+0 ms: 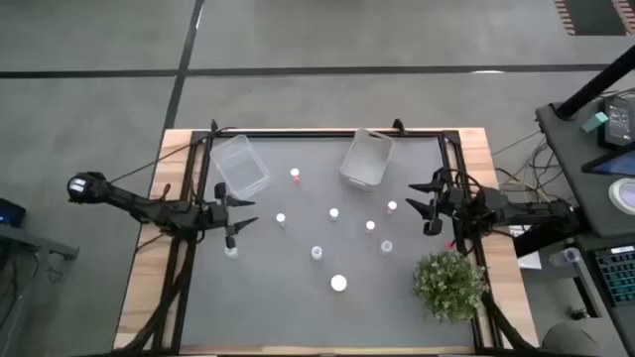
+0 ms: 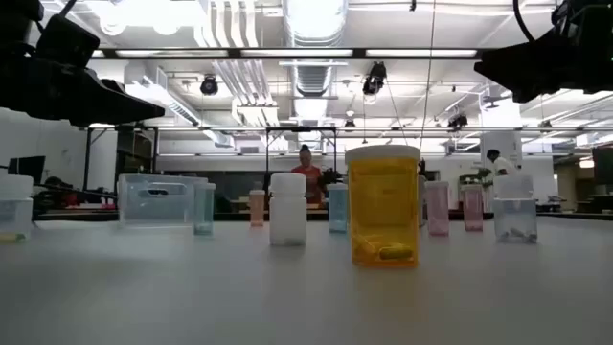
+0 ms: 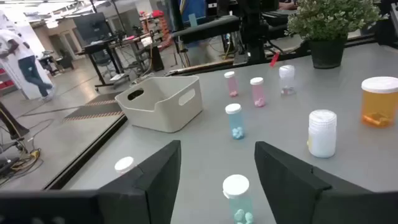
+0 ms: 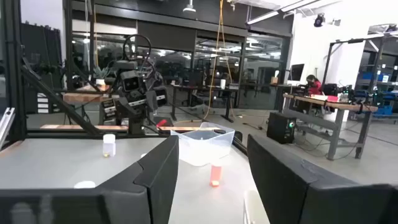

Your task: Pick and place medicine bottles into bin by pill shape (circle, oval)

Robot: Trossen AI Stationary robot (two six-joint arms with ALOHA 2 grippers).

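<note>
Several small medicine bottles stand upright on their bases on the grey mat (image 1: 298,307), among them a white-capped one with blue pills (image 3: 236,196), a white one (image 2: 287,208), an amber one (image 2: 383,206) and a pink one (image 1: 392,207). My left gripper (image 1: 252,211) hovers open at the mat's left side, and the blue-pill bottle (image 1: 281,218) stands a little beyond its fingertips. My right gripper (image 1: 415,199) hovers open at the mat's right side, near the pink bottle. Neither gripper touches a bottle.
A clear bin (image 1: 241,166) lies at the far left of the mat and a white bin (image 1: 366,159) at the far middle. A bushy green plant (image 1: 449,283) stands at the near right corner. The table's wooden rim (image 1: 476,139) frames the mat.
</note>
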